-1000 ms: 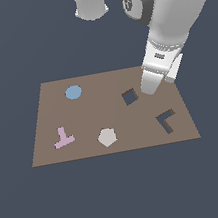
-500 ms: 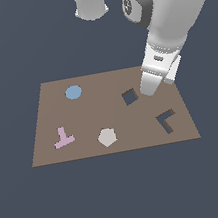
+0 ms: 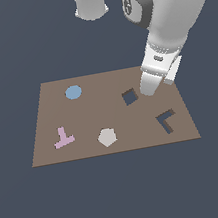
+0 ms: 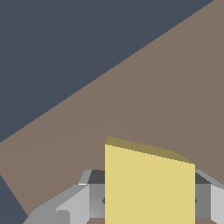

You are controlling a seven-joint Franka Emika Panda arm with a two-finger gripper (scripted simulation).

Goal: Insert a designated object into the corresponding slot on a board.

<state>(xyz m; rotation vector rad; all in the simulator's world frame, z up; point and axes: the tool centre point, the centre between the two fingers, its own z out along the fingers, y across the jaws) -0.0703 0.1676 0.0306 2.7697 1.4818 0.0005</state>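
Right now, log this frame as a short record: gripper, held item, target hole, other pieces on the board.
gripper: the gripper is low over the board, just to the exterior view's right of the square hole
held item: the yellow block sits between the fingers in the wrist view; it is hidden in the exterior view
target hole: dark, tilted a little, unfilled
other hole: L-shaped hole, unfilled
other pieces: blue disc, pink T piece, pale pentagon, all on the board
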